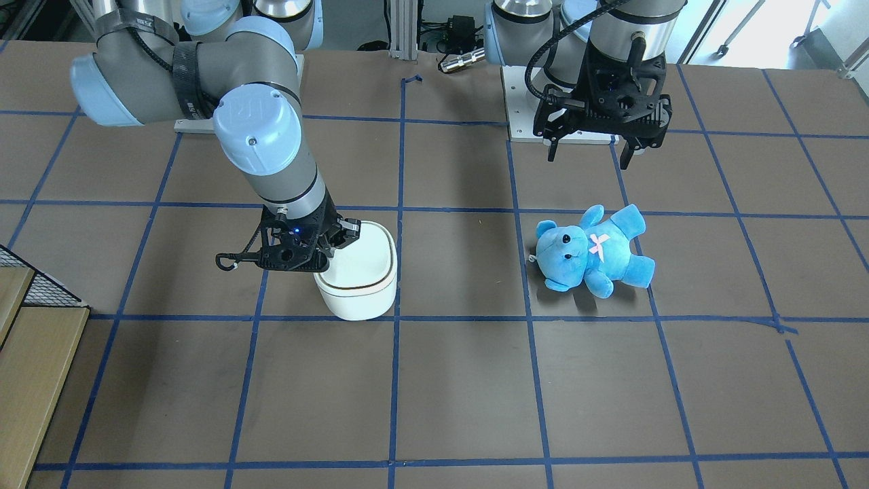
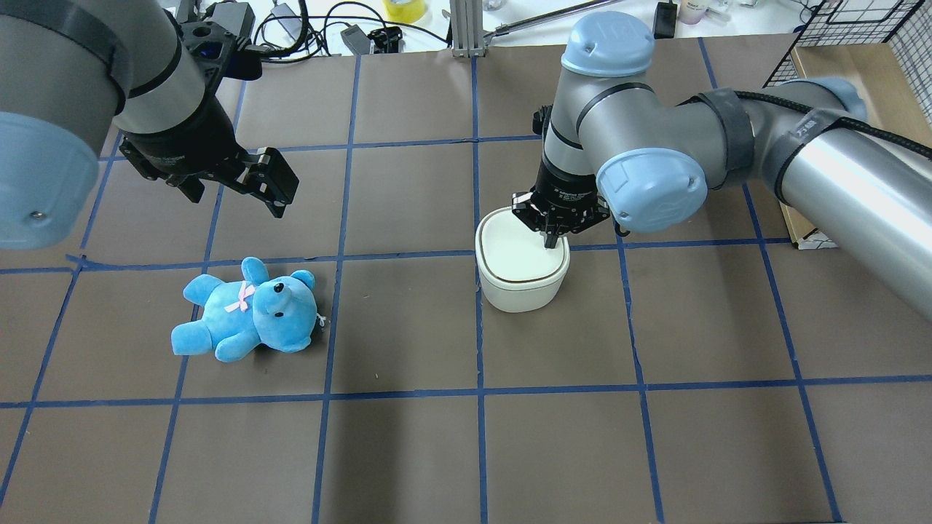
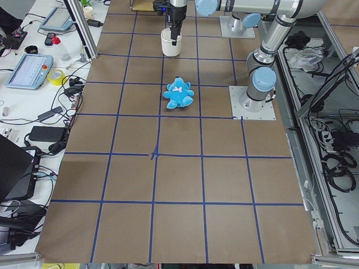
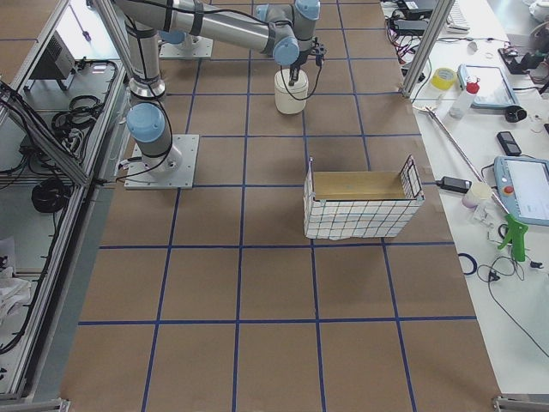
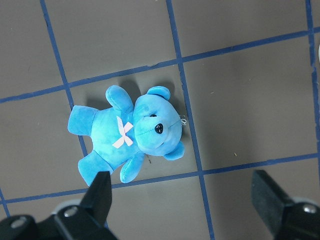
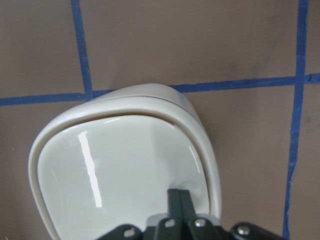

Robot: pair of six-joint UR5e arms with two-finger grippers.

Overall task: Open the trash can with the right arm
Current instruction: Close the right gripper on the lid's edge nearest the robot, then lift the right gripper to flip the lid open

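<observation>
The white trash can point(image 1: 360, 272) stands on the brown table, its lid down with a thin dark seam around it. It also shows in the overhead view point(image 2: 520, 269) and the right wrist view point(image 6: 125, 165). My right gripper point(image 2: 551, 242) is shut, and its fingertips point(image 6: 180, 197) touch the lid near the edge on the arm's side. It holds nothing. In the front view my right gripper point(image 1: 336, 248) shows a blue light. My left gripper point(image 2: 234, 188) hangs open and empty in the air, above and behind the blue teddy bear point(image 2: 247, 309).
The teddy bear point(image 5: 130, 132) lies on its back about two grid squares from the can. A wire basket with a wooden box point(image 4: 360, 202) stands at the table's edge on my right. The arm bases point(image 3: 252, 103) sit at the robot's side.
</observation>
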